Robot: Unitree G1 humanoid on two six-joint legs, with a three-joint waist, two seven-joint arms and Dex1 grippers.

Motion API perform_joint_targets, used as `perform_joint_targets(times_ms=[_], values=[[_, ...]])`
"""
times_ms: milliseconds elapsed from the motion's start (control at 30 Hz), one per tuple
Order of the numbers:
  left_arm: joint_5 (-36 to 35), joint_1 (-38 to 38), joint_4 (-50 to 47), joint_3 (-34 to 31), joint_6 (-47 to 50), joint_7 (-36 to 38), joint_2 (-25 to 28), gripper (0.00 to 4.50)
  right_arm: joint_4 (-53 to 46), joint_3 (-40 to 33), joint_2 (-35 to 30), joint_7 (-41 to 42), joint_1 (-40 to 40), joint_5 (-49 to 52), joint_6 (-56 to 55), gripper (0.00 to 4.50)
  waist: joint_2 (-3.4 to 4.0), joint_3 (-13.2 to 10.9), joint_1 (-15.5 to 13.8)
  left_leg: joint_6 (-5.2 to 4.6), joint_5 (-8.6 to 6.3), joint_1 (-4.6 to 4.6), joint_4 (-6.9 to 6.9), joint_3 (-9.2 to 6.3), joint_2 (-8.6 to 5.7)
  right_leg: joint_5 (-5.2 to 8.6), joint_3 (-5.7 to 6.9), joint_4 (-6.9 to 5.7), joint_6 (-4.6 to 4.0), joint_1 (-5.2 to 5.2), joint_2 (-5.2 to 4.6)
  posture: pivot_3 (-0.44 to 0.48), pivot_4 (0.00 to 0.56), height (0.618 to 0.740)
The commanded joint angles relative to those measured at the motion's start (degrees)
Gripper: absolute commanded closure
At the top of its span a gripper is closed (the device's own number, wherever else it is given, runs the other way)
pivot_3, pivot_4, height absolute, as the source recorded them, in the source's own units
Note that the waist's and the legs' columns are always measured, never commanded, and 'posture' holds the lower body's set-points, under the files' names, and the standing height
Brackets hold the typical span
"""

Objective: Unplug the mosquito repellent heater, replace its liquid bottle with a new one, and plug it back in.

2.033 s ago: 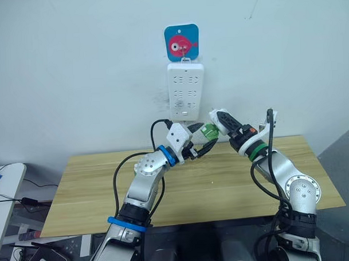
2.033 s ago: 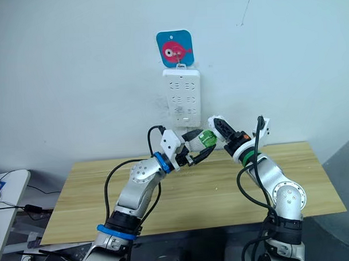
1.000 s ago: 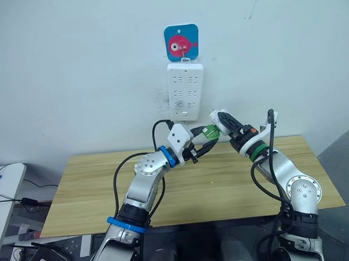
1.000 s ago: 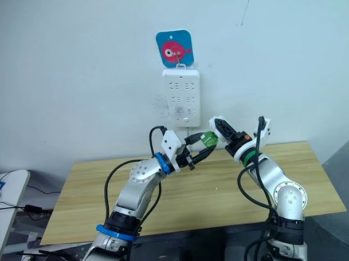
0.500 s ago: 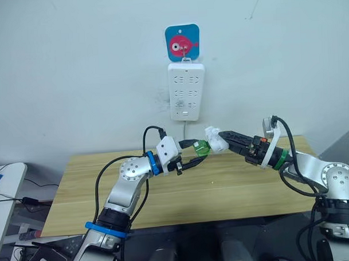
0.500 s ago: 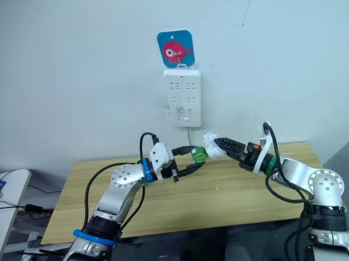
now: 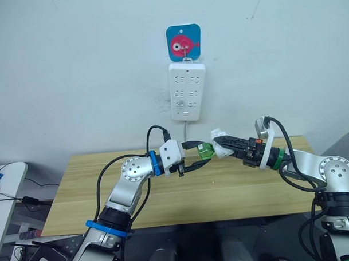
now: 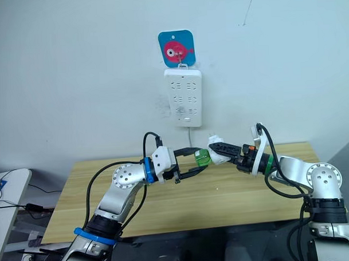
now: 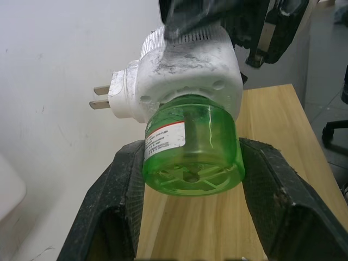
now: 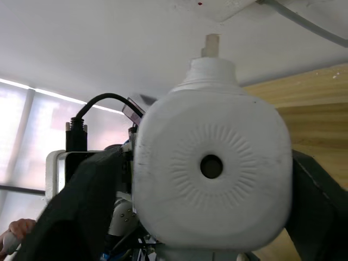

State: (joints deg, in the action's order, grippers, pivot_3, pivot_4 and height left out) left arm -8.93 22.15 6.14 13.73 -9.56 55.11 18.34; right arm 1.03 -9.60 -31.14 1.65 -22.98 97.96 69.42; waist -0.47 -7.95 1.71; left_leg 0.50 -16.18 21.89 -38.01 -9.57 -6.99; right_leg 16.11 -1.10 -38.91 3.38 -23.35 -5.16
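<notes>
The mosquito repellent heater (image 7: pixel 220 146), a small white rounded unit, hangs in the air above the wooden table (image 7: pixel 165 194), with my right gripper (image 7: pixel 222 145) shut on it. Its round top with a centre hole (image 10: pixel 211 166) faces the right wrist camera, between both black fingers (image 10: pixel 81 217). The green liquid bottle (image 9: pixel 193 144) is still seated in the heater's underside (image 9: pixel 185 70), and the plug prongs (image 9: pixel 100 97) are bare. My left gripper (image 7: pixel 199 155) is shut on the bottle, one finger (image 9: pixel 117 201) on each side.
A long white power strip (image 7: pixel 187 90) hangs on the wall under a blue fish hook (image 7: pixel 183 42), its cable running down behind the table. A white side table (image 7: pixel 4 182) with cables stands at the far left.
Both arms have come down and away from the power strip with the heater and bottle between them. The right arm has swung from an upward slant to nearly level, and the pair has drifted slightly right.
</notes>
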Motion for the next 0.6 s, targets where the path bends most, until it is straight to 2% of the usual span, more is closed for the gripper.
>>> perform_joint_targets(times_ms=[33, 167, 233, 300, 400, 433, 500, 600], values=[[-0.4, 1.0, 0.1, 0.2, -0.5, 0.7, 0.1, 2.26, -1.8, -0.6, -0.2, 1.7, -0.1, 2.1, 0.1, 1.52, 0.00, 0.0, 0.0, 0.00, 0.00, -0.01, 0.00, 0.01, 0.00, 0.00, 0.00, 0.00, 0.00, 0.00, 0.00, -0.008, 0.118, 0.740], [-2.0, 1.8, 0.6, 0.0, 0.7, 2.6, 0.0, 2.26, -2.9, -0.5, 0.4, 1.2, 0.8, 1.7, -0.8, 1.52, -0.01, 0.0, 0.0, 0.00, 0.00, 0.00, 0.00, 0.02, 0.01, 0.00, 0.01, -0.01, 0.00, 0.00, 0.00, -0.011, 0.112, 0.740], [-4.3, 2.2, 0.2, -0.6, 4.2, 3.8, 0.0, 2.26, -3.5, -0.6, 0.3, 1.7, 1.0, 1.3, -1.1, 1.52, -0.01, 0.0, 0.0, 0.00, 0.00, 0.00, 0.00, 0.02, 0.01, 0.00, 0.01, -0.01, 0.00, 0.00, 0.00, -0.011, 0.110, 0.740], [-11.6, 2.9, -2.1, -2.4, 18.8, 4.5, 0.5, 2.26, -5.3, -0.1, -0.8, 4.9, 1.2, -1.4, -0.6, 1.52, -0.01, 0.0, 0.0, 0.00, 0.00, 0.00, -0.01, 0.01, 0.01, 0.00, 0.01, -0.01, 0.00, 0.00, 0.00, -0.010, 0.107, 0.740], [-32.1, 7.5, -3.3, -7.8, 53.3, 4.2, 2.6, 2.26, -9.1, 1.3, -3.2, 12.6, 2.2, -7.6, 0.1, 1.52, -0.02, 0.0, 0.2, -0.01, 0.00, 0.05, -0.09, -0.06, 0.00, 0.00, 0.01, -0.06, 0.01, -0.02, 0.01, -0.007, 0.100, 0.740], [-35.9, 9.0, -2.6, -8.4, 59.7, 6.3, 4.1, 2.26, -9.5, 1.5, -3.8, 14.7, 2.5, -8.8, 0.1, 1.52, -0.03, 0.0, 0.2, -0.01, 0.00, 0.06, -0.11, -0.10, 0.00, 0.01, 0.06, -0.06, 0.02, -0.02, 0.02, -0.009, 0.099, 0.740], [-40.0, 10.9, -1.1, -8.6, 67.1, 10.2, 6.6, 2.26, -9.9, 1.5, -4.8, 18.4, 3.1, -10.3, 0.1, 1.52, -0.03, 0.1, 0.4, -0.01, 0.00, 0.06, -0.11, -0.13, 0.01, 0.01, 0.15, -0.07, 0.03, -0.02, 0.08, -0.009, 0.094, 0.740], [-40.3, 12.8, 1.8, -7.4, 71.2, 12.3, 8.0, 2.26, -9.8, 1.0, -5.8, 21.7, 3.4, -11.4, 0.0, 1.52, -0.07, 0.2, 0.6, -0.01, 0.00, -0.01, -0.07, -0.09, 0.00, 0.01, 0.18, -0.07, 0.03, -0.02, 0.11, -0.014, 0.091, 0.740]])
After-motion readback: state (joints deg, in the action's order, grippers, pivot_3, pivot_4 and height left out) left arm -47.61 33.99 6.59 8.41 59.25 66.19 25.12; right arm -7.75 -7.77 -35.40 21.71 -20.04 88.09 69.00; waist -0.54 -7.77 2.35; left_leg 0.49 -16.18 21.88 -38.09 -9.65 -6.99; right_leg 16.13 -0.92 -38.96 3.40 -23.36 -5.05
